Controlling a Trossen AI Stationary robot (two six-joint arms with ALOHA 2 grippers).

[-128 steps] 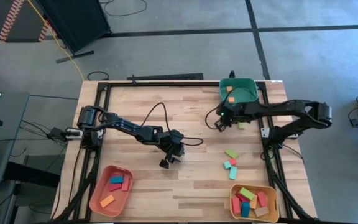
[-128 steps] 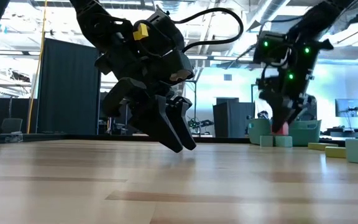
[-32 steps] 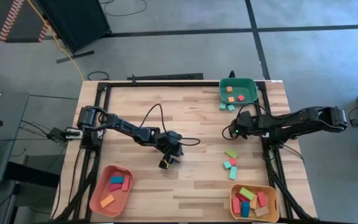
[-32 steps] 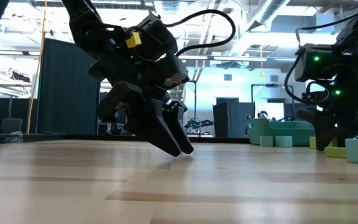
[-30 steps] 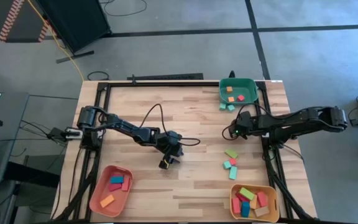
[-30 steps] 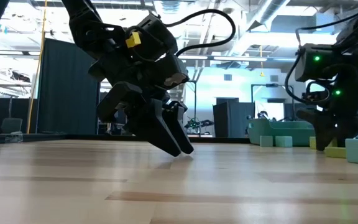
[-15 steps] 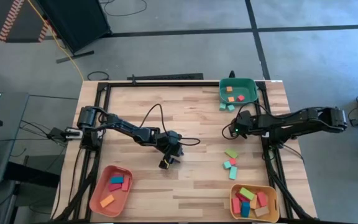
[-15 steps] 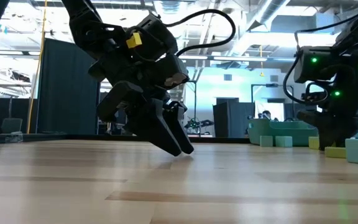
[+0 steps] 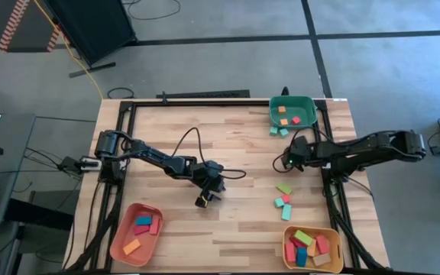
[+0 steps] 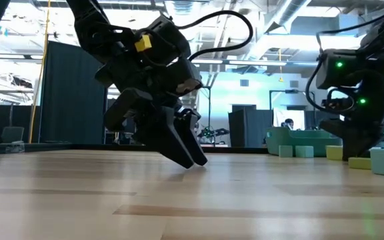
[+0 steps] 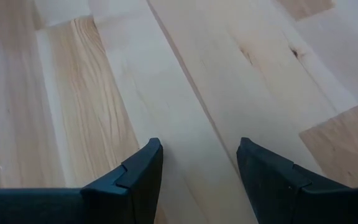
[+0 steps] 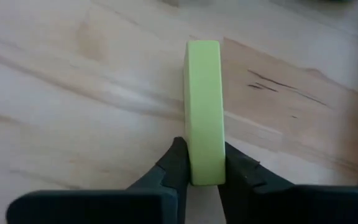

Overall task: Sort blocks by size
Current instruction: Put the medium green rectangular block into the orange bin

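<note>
My right gripper (image 9: 287,162) is low over the table's right half and shut on a light green bar block (image 12: 204,99). My left gripper (image 9: 202,202) is open and empty, with its fingertips (image 11: 143,163) close over bare wood near the table's middle. A green bar (image 9: 283,188), a pink and teal pair (image 9: 281,201) and a teal block (image 9: 286,213) lie flat on the table nearer the front. Two teal blocks (image 9: 278,131) lie in front of the green tray (image 9: 312,107). My right gripper pinches the light green bar by its two broad faces at its near end (image 12: 205,171), between the two fingers (image 12: 178,155). The bar stands on edge and sticks out ahead of the fingers. The fingers slant down from the table's right. Whether the bar rests on the table, I cannot tell.
The green tray at the far right holds orange and red blocks. A salmon tray (image 9: 121,244) with a few blocks sits at the near left. A yellow tray (image 9: 287,248) with several blocks sits at the near right. A black cable (image 9: 186,141) loops over the table's middle.
</note>
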